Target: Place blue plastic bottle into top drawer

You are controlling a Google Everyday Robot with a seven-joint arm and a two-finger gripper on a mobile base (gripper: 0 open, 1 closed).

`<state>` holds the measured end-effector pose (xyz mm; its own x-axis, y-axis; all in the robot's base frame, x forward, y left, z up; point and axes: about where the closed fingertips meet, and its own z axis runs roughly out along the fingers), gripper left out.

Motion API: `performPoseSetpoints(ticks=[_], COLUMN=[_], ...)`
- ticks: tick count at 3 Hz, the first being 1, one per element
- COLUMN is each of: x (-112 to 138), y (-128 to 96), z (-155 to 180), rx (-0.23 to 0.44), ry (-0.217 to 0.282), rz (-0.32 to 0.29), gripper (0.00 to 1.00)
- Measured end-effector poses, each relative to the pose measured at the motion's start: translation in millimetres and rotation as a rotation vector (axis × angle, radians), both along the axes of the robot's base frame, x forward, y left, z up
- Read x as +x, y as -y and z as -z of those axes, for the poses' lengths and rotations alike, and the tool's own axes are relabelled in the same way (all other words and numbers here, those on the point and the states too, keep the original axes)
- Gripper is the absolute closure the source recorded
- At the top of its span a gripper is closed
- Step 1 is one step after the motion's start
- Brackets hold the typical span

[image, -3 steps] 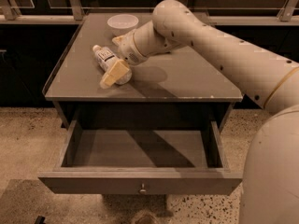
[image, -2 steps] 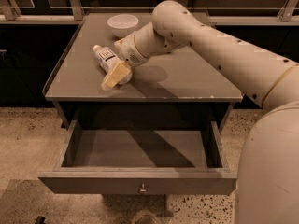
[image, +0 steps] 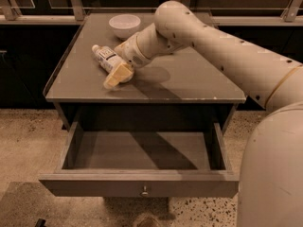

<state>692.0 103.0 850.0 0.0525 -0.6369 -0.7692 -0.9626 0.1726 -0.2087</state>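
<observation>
The blue plastic bottle (image: 105,56) lies on its side on the left part of the table top, white cap pointing to the back left. My gripper (image: 119,73) has come in from the right and sits over the bottle's near end, low on the table. A pale yellow shape at that end hides where gripper and bottle meet. The top drawer (image: 142,183) is pulled out wide below the table top; its inside is bare and its small metal knob (image: 144,191) faces me.
A white bowl (image: 124,25) stands at the back of the grey table (image: 189,79), just behind my arm. The table has a low raised rim on the left side. A railing and dark panels run behind it. Speckled floor lies below.
</observation>
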Motion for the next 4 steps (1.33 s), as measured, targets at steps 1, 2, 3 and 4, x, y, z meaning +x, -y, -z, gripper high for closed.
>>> performPoseSetpoints(ticks=[1, 2, 3, 4], x=[0.0, 0.0, 0.0, -7.2], y=[-0.1, -0.1, -0.1, -0.1], z=[0.0, 0.1, 0.1, -0.8], rx=[0.0, 0.0, 0.0, 0.009], ry=[0.0, 0.0, 0.0, 0.0], rz=[0.0, 0.0, 0.0, -0.026], gripper=[0.43, 0.66, 0.89, 1.0])
